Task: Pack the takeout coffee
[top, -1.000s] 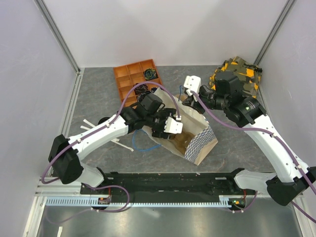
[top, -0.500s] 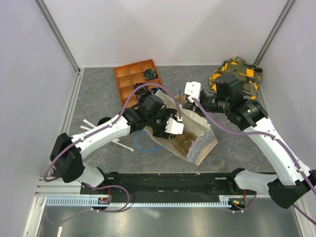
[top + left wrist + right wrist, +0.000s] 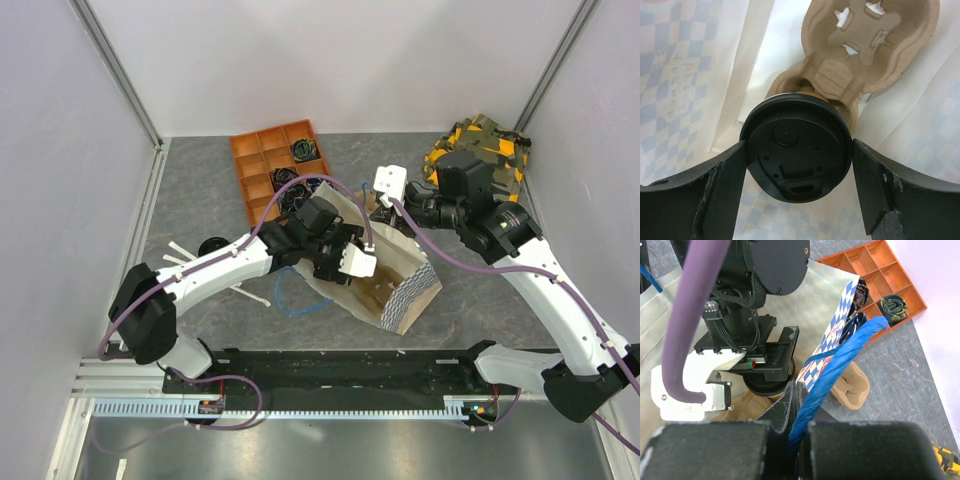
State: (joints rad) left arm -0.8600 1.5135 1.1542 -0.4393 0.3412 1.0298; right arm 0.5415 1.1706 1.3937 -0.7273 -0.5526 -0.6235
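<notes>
From above, my left gripper (image 3: 358, 266) reaches into the mouth of the paper bag (image 3: 405, 285), deeper toward 4 o'clock than a second ago. My right gripper (image 3: 380, 195), at the bag's 12 o'clock edge, has barely moved.

Left wrist: my fingers (image 3: 725, 190) clasp the takeout coffee (image 3: 797, 155) at its lid. It hangs inside the bag, with the pulp carrier (image 3: 860, 45) at 12 o'clock, I judge to seat it there.

Right wrist: I'm clenched on the blue handle (image 3: 840, 360), likely to keep the bag open.
</notes>
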